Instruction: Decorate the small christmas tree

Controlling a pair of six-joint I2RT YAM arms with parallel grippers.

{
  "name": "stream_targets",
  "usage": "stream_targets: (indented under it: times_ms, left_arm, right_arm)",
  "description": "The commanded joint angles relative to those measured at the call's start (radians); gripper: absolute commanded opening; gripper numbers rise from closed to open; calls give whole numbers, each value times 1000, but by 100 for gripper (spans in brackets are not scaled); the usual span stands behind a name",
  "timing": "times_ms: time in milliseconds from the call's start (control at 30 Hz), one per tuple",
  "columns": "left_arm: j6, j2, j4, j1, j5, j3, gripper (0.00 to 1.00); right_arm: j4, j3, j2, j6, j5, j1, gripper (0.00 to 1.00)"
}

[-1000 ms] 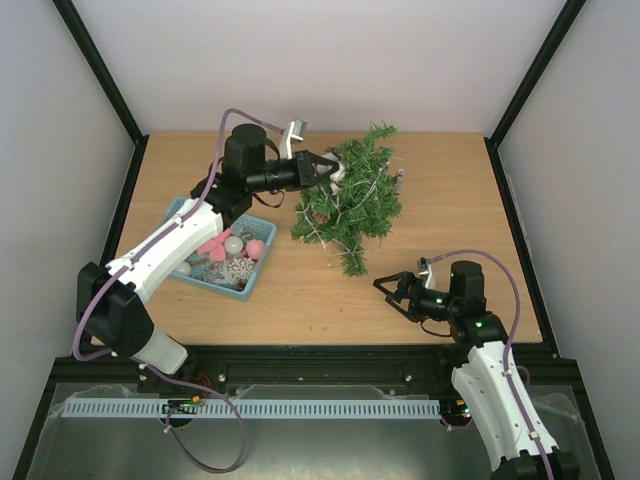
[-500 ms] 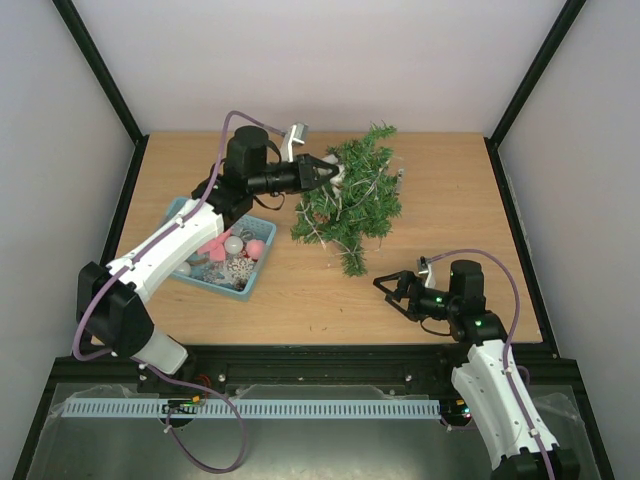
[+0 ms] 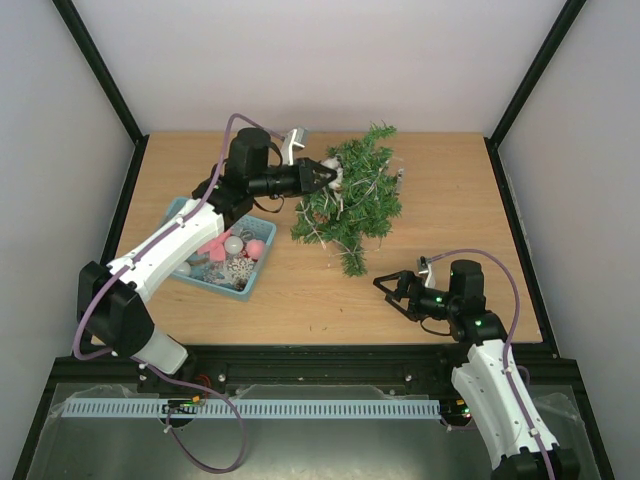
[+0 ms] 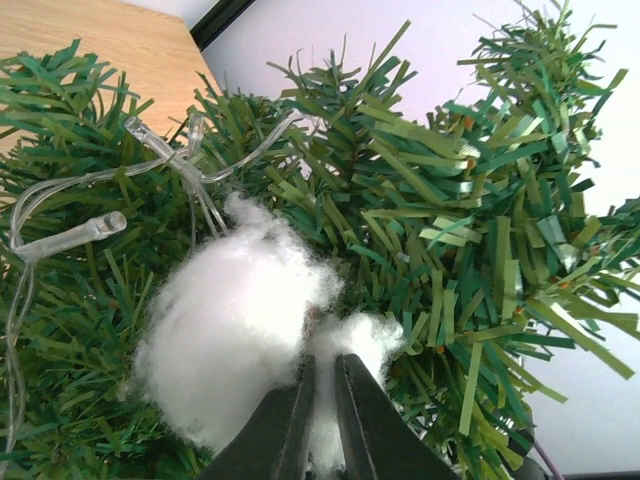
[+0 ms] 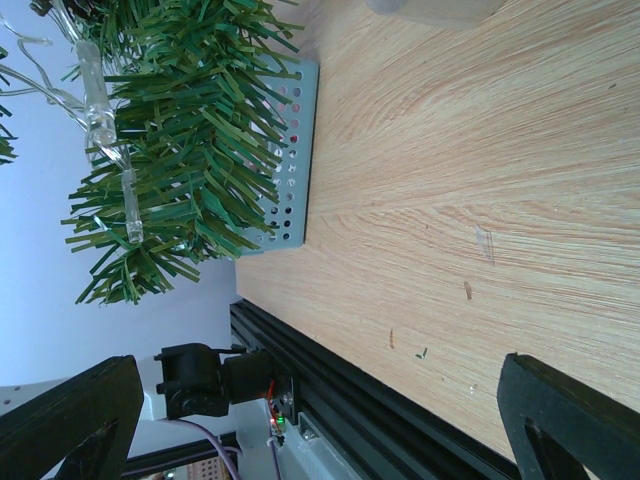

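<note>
Left gripper [image 3: 328, 176], jaws pinched almost together, still pinches the white fluffy cotton tuft [image 4: 235, 320] lodged in the small bushy green christmas tree [image 3: 355, 205] at the far centre of the light wooden table [image 3: 450, 220], while right gripper [image 3: 392, 292] waits spread wide, so one decoration is judged placed.

The top camera looks down from above and behind the arm bases and takes in the whole table [image 3: 450, 200] from far. The left wrist camera sits just behind the left hand [image 4: 323, 372] and faces the small christmas tree [image 4: 450, 230] from very near. The right wrist camera, turned on its side, looks low along the table past the right hand [image 5: 320, 375]. All three views share the tree.
</note>
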Motion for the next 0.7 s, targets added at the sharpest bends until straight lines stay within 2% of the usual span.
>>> stream_targets:
  times_ms: [0, 500, 667]
  left_arm:
    - [17, -18, -33, -7, -1, 14, 9]
    - [25, -50, -71, 15, 0, 50, 32]
    - [26, -67, -86, 34, -3, 47, 44]
  right_arm:
    - [10, -3, 6, 5, -23, 3, 99]
    - [-4, -9, -10, 5, -20, 3, 99]
    - [-2, -10, -9, 5, -20, 4, 99]
